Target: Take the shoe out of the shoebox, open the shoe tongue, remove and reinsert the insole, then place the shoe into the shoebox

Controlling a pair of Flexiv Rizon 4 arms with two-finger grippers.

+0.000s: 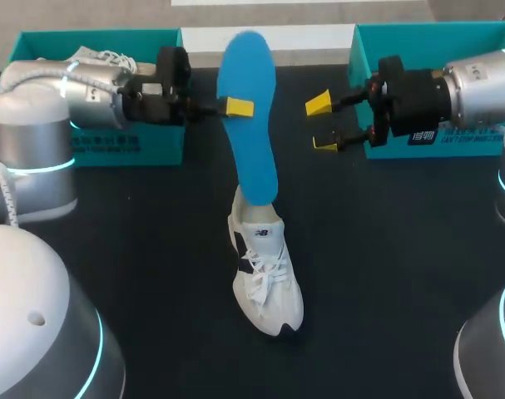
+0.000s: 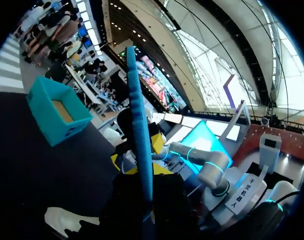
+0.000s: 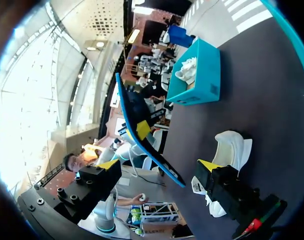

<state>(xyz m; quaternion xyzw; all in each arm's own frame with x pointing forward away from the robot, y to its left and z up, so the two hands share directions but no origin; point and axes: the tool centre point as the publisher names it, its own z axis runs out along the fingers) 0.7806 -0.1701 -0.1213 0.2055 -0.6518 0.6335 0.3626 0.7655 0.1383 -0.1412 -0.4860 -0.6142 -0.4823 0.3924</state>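
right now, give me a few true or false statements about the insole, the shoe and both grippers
1. The left gripper is shut on the blue insole. True.
2. The right gripper grips the insole too. False: it is open and apart from it.
3. The white shoe under the insole lies in a shoebox. False: it stands on the black table.
4. The insole's lower end is clear of the shoe's opening. True.

Black table with a spare box
The dark table (image 1: 385,274) carried a second teal box (image 1: 156,141) at its ten o'clock corner, and another white laced shoe (image 1: 111,58) lay inside that box.
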